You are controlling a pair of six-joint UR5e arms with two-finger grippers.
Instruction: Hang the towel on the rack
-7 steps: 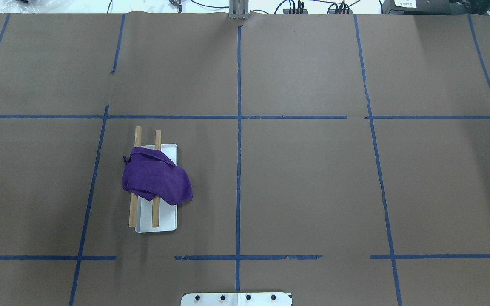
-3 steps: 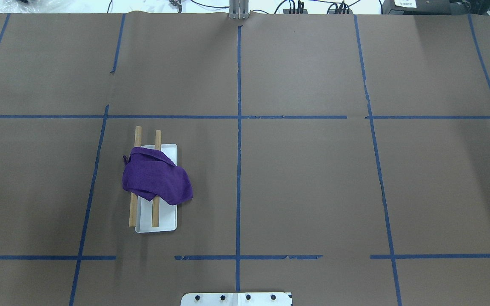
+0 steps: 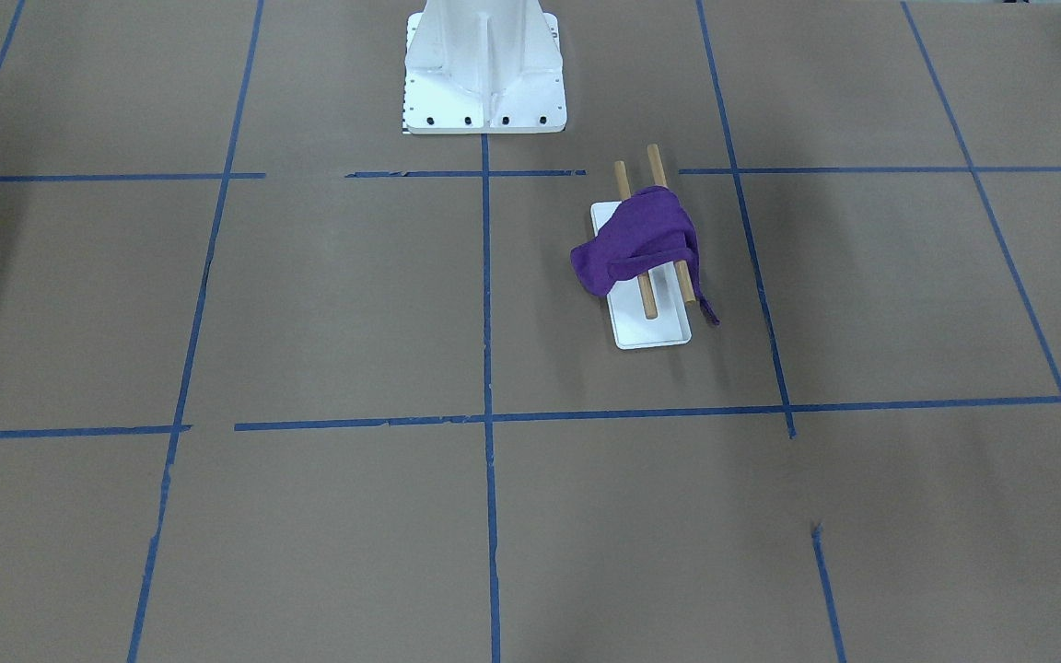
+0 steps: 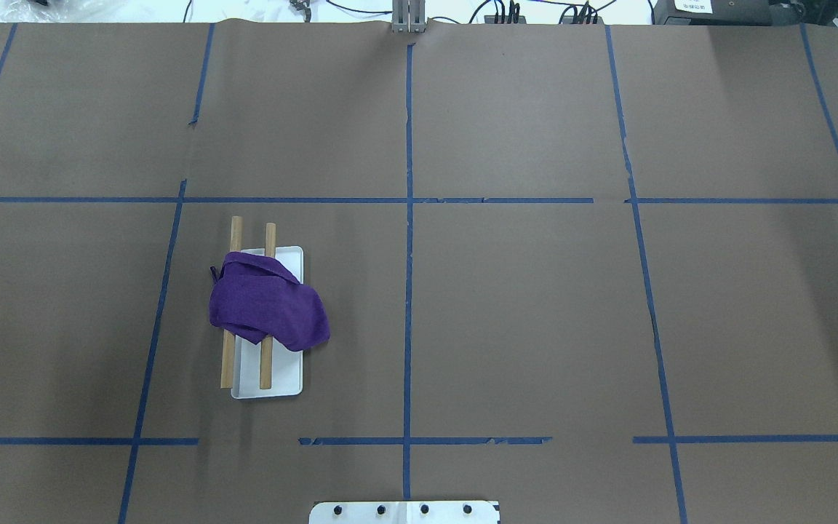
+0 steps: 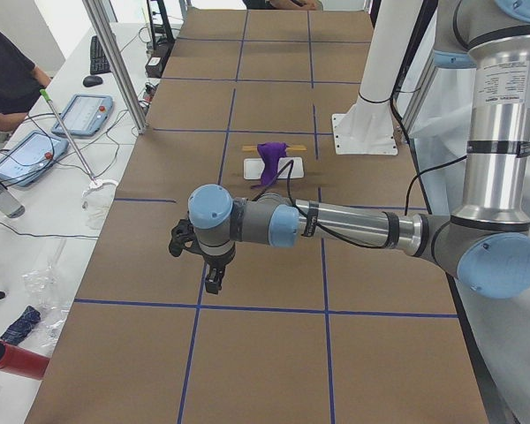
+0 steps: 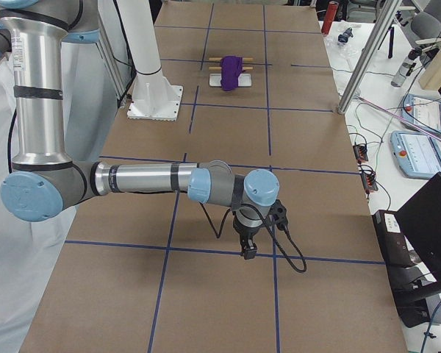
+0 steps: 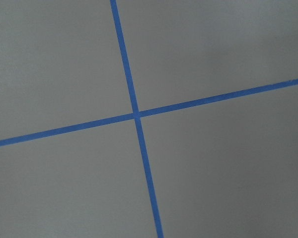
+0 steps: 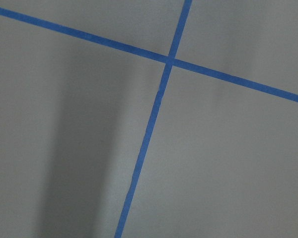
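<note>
The purple towel (image 4: 266, 306) lies bunched across both wooden rods of the rack (image 4: 284, 378), left of the table's middle. One end hangs over the tray's right side. It also shows in the front view (image 3: 636, 238), with the rack's white tray (image 3: 650, 333) under it. My left gripper (image 5: 210, 281) hangs over the table's left end, far from the rack. My right gripper (image 6: 248, 252) hangs over the table's right end. Both show only in the side views, so I cannot tell whether they are open or shut. The wrist views show only brown paper and blue tape.
The white bolted robot pedestal (image 3: 483, 74) stands at the robot's edge of the table. Blue tape lines (image 4: 409, 218) grid the brown paper. Operators' tablets (image 5: 79, 113) and cables lie on a side table beyond the edge opposite the robot.
</note>
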